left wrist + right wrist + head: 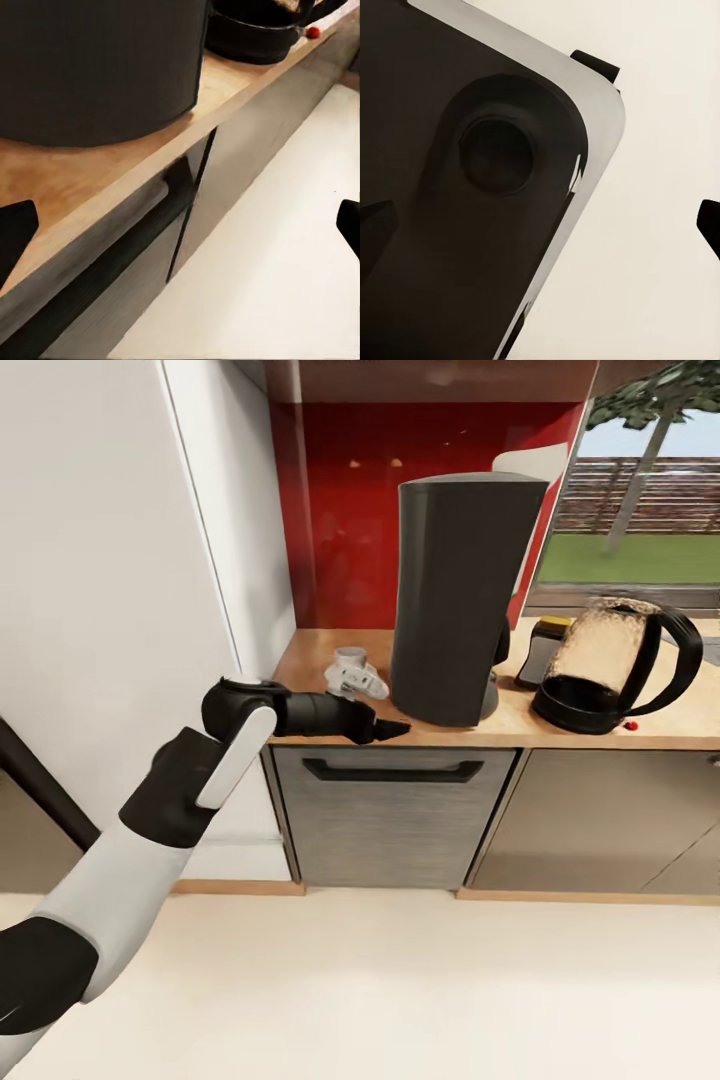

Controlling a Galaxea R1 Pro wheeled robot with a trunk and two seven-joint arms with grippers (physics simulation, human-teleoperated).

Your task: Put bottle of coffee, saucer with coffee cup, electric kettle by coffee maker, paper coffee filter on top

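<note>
Hovering open at the worktop (pixel 300 660) edge, left gripper (pixel 385 728) risks nudging the cup (pixel 353 672) or coffee maker (pixel 460 600).

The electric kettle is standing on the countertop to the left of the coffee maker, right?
Not quite. The head view shows the electric kettle standing on the countertop to the right of the coffee maker, not the left.

My left gripper (pixel 385 728): fingertips blurred dark against coffee maker (pixel 460 600) base, gap unreadable there. Coffee bottle (pixel 540 650) half hidden behind kettle (pixel 610 665). White thing (pixel 352 675) beside maker too small to name. Kettle cut off in left wrist view.
</note>
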